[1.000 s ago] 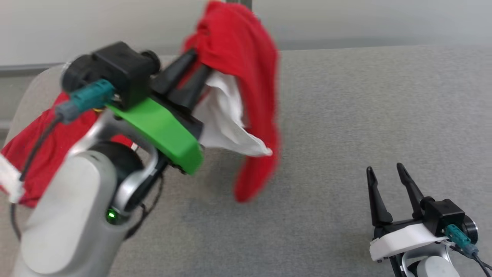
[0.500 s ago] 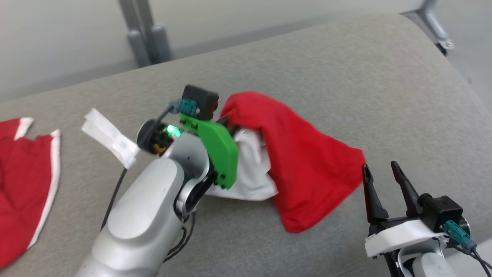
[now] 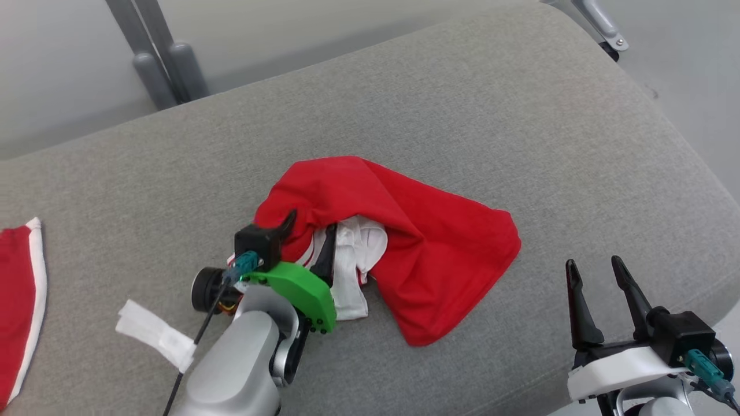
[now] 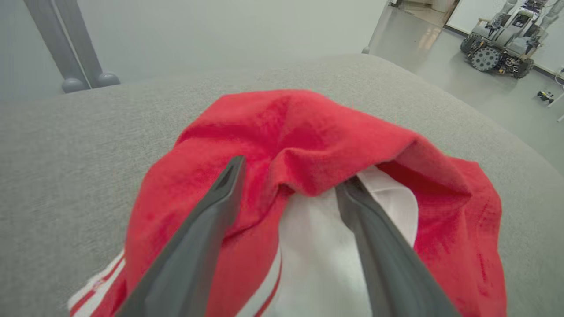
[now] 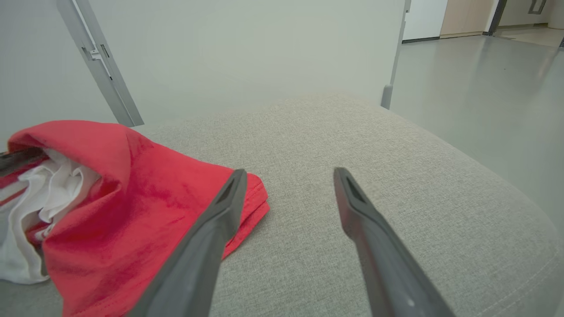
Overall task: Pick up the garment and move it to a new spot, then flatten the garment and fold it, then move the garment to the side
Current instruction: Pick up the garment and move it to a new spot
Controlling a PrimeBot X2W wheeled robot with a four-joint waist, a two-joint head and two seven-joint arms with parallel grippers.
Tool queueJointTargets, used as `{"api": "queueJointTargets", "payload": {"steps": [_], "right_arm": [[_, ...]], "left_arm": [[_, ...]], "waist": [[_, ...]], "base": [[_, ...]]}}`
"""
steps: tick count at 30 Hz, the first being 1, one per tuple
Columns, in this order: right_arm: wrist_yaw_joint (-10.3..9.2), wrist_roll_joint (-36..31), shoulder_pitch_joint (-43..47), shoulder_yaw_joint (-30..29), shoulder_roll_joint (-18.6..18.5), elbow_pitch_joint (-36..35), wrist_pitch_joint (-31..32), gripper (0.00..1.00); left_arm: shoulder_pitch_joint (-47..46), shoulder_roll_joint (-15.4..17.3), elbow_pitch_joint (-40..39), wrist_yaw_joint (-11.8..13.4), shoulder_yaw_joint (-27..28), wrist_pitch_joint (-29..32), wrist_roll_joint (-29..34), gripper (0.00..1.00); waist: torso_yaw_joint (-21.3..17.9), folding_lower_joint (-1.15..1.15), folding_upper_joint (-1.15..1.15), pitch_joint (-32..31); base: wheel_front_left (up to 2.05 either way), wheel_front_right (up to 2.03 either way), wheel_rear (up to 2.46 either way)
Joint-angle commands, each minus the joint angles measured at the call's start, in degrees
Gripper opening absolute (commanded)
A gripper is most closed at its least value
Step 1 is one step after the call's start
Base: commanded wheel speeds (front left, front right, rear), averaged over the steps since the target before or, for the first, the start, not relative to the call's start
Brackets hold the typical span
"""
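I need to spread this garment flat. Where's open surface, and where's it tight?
Widest bare stretch: the grey cushion beyond the red garment, out to its far rounded edge. Also free: the gap between the garment and the right gripper. Crowded leftward: the left gripper, open against the garment, a white strip, and a second red garment.

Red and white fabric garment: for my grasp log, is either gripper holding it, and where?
Nothing is held. The left gripper stands open astride a fold of the garment; the right gripper is open, apart from it.
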Motion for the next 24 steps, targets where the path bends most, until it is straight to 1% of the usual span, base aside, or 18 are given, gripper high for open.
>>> {"api": "queueJointTargets", "payload": {"steps": [1,4,8,12,16,19,22,23,24], "right_arm": [[0.01,-1.14,0.75,-0.10,-0.01,-0.70,-0.18,1.00],[0.01,-2.28,1.62,-1.14,-0.08,-2.19,-0.18,1.00],[0.01,-3.71,3.50,-2.10,-0.29,-4.25,-0.18,1.00],[0.01,-4.28,5.28,-3.09,-1.20,-6.16,-0.18,1.00],[0.01,-4.38,6.86,-4.53,-1.84,-6.90,-0.18,1.00],[0.01,-4.57,7.83,-5.04,-1.91,-6.19,-0.18,1.00],[0.01,-4.91,8.44,-5.20,-1.89,-5.10,-0.18,1.00],[0.01,-4.97,8.81,-5.60,-1.85,-4.53,-0.18,1.00],[0.01,-5.11,9.10,-5.84,-1.81,-4.04,-0.18,1.00]], "left_arm": [[2.72,0.07,-1.44,0.96,0.74,-1.47,-0.63,1.00],[7.40,0.42,-6.39,2.92,2.13,-2.87,0.78,1.00],[17.43,2.10,-17.53,5.42,6.85,-3.00,5.14,1.00],[26.41,2.39,-26.03,5.42,12.75,-2.96,9.44,1.00],[33.43,2.20,-29.69,3.70,18.73,-2.97,13.10,1.00],[36.73,1.84,-30.68,1.11,22.46,-2.97,15.21,1.00],[39.03,1.49,-31.60,-0.87,25.94,-2.98,17.09,1.00],[40.02,1.09,-32.21,-2.05,27.85,-2.98,17.12,1.00],[40.66,0.97,-32.10,-2.88,28.65,-2.97,18.11,1.00]], "waist": [[5.95,0.00,0.00,-3.46],[8.88,0.00,0.00,-5.06],[13.42,0.00,0.00,-7.71],[17.91,0.00,0.00,-8.83],[21.88,0.00,0.00,-9.73],[23.94,0.00,0.00,-10.31],[24.85,0.00,0.00,-10.74],[25.25,0.00,0.00,-10.95],[25.55,0.00,0.00,-11.12]], "base": [[0.00,0.00,0.00],[0.00,0.00,0.00],[0.00,0.00,0.00],[0.00,0.00,0.00],[0.00,0.00,0.00],[0.00,0.00,0.00],[0.00,0.00,0.00],[0.00,0.00,0.00],[0.00,0.00,0.00]]}}
